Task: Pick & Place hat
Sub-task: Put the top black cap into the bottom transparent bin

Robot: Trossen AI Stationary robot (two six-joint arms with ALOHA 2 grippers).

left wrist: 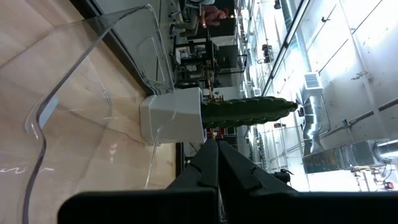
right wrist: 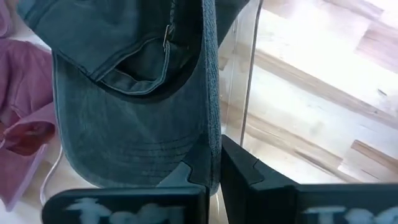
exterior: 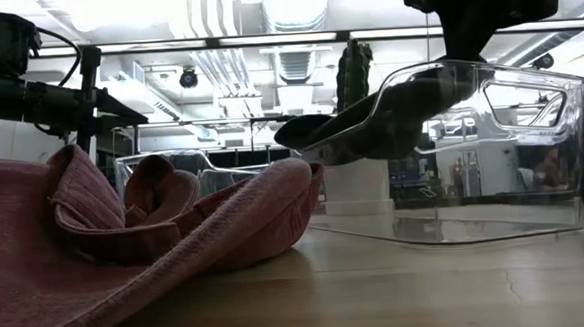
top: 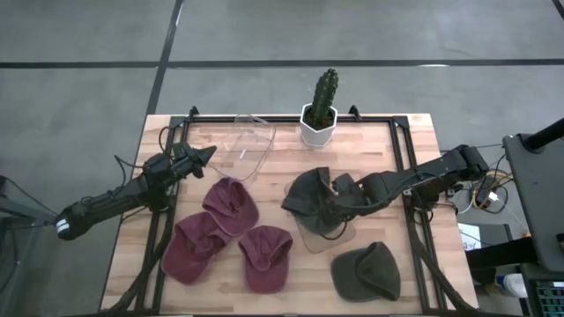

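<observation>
A dark grey cap (top: 310, 195) is held by my right gripper (top: 342, 199), which reaches in from the table's right and is shut on it. The cap hangs over a clear plastic bin (top: 322, 236). In the low view the cap (exterior: 370, 124) sits high within the bin's walls (exterior: 532, 151), its brim (exterior: 305, 133) poking out past the low side. My left gripper (top: 206, 158) is shut and holds nothing. It waits at the table's left, pointing at a second clear bin (top: 251, 145). My right gripper pinches the dark grey cap between its two fingers by a thin edge of the brim. It comes steeply down from the table's right. The cap is lifted off the bin's floor, with its brim (right wrist: 118, 143) spread out beyond the fingers.
Three maroon caps (top: 231, 201) (top: 194, 246) (top: 266, 255) lie left of the bin, and a dark green cap (top: 368, 271) lies near the front right. A cactus in a white pot (top: 319, 113) stands at the far edge. A black frame (top: 407, 150) borders the tabletop.
</observation>
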